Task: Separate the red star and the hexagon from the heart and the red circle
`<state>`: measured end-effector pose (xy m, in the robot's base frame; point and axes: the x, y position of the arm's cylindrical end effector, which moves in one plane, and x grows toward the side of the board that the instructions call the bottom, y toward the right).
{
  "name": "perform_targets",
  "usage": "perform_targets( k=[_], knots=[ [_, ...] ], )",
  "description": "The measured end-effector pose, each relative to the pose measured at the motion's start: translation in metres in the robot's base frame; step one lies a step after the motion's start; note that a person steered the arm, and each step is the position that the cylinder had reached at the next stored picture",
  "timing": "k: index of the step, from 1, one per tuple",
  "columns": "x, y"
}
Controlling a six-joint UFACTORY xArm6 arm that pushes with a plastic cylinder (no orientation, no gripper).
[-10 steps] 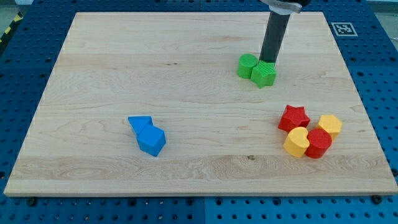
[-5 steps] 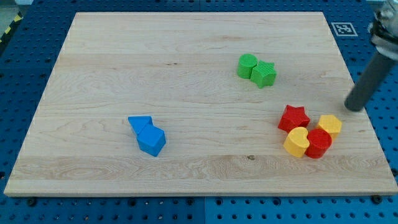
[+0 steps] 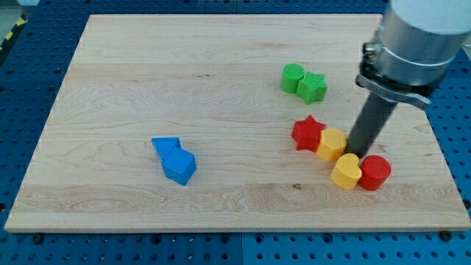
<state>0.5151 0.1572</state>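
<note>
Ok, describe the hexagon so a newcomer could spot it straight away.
Look at the wooden board's lower part on the view's right, where four red and yellow blocks cluster. The yellow hexagon sits between the red star and my tip. Unlike the yellow heart below, it is flat-sided.

View: single camera, raised, looking obliquely down across the wooden board (image 3: 184, 66).
Framing: whole board visible; blue pegboard table (image 3: 449, 96) borders it.
Range: moderate.
Landmark: fiducial marker (image 3: 405, 34) at view's top right, now hidden behind my arm.
Overlap: none.
</note>
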Motion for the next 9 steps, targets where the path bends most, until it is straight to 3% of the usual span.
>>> perform_targets(
  k=[3, 6, 7, 9],
  knots=[
    [-0.011, -0.045],
    [-0.013, -0.178],
    [-0.013, -0.171],
    [-0.067, -0.154]
  ],
)
